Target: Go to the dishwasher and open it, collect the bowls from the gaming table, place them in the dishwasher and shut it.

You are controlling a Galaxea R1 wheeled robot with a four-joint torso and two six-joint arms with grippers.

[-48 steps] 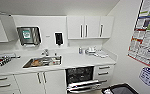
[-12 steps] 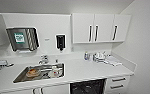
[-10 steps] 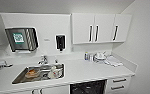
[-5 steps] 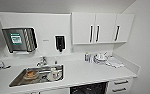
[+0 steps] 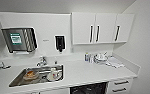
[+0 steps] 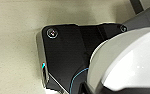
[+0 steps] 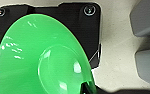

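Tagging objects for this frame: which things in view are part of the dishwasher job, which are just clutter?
Job:
- green bowl, large in the right wrist view
- dishwasher, dark opening under the counter, seemingly open

Clutter:
- sink with dishes in it
- faucet
- paper towel dispenser
- soap dispenser
- wall cabinets
- drawers
- items by the back wall

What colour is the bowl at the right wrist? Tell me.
Bright green bowl, seen best in the right wrist view.

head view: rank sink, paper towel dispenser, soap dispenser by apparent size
1. sink, clearly largest
2. paper towel dispenser
3. soap dispenser, smallest

The sink lies nearer the camera, so its lead is partly nearness.
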